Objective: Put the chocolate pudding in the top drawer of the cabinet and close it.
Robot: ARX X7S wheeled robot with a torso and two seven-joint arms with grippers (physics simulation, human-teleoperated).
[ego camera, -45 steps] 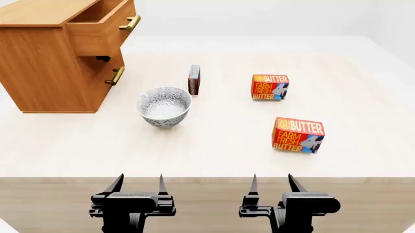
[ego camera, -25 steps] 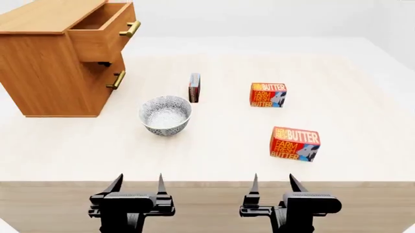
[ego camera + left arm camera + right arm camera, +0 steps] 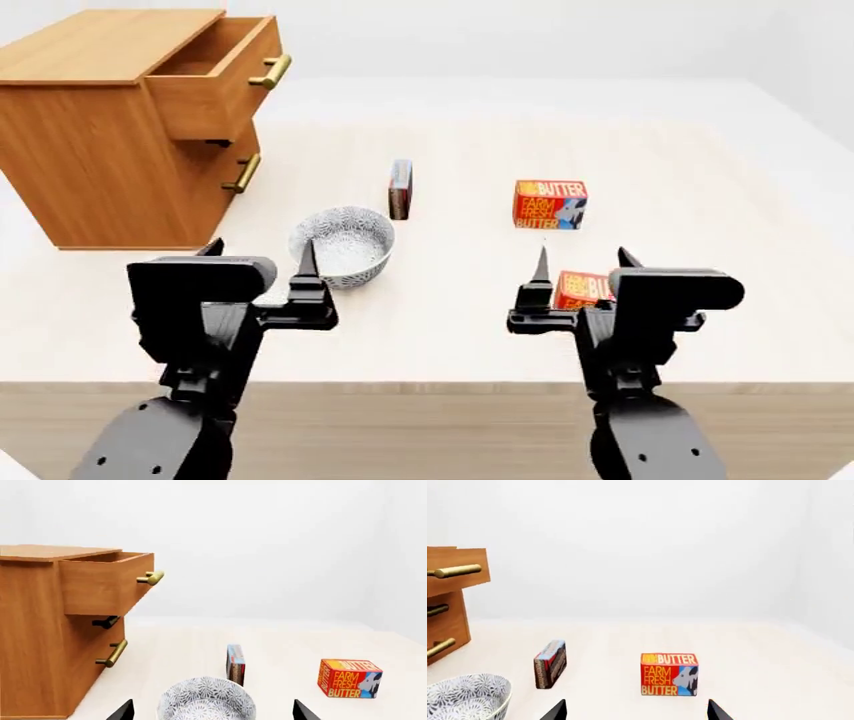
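The chocolate pudding (image 3: 399, 188) is standing on its edge on the pale tabletop (image 3: 694, 180), just behind the patterned grey bowl (image 3: 343, 245) and well clear of both grippers. The cabinet (image 3: 94, 150) is sitting at the far left of the table, its top drawer (image 3: 220, 75) hanging pulled out with the brass bar handle (image 3: 270, 71) showing, while the lower drawer handle (image 3: 242, 173) is lying flush against the front. The left gripper (image 3: 260, 262) is hovering in front of the bowl with its fingers spread apart, holding nothing. The right gripper (image 3: 582, 264) is hovering with its fingers spread too, empty, and partly covering the nearer Farm Fresh Butter box (image 3: 579, 288). The farther butter box (image 3: 550, 204) is resting upright to the right of the pudding, well apart from it. In the left wrist view the pudding (image 3: 235, 663) is showing right behind the bowl's rim (image 3: 207, 698)
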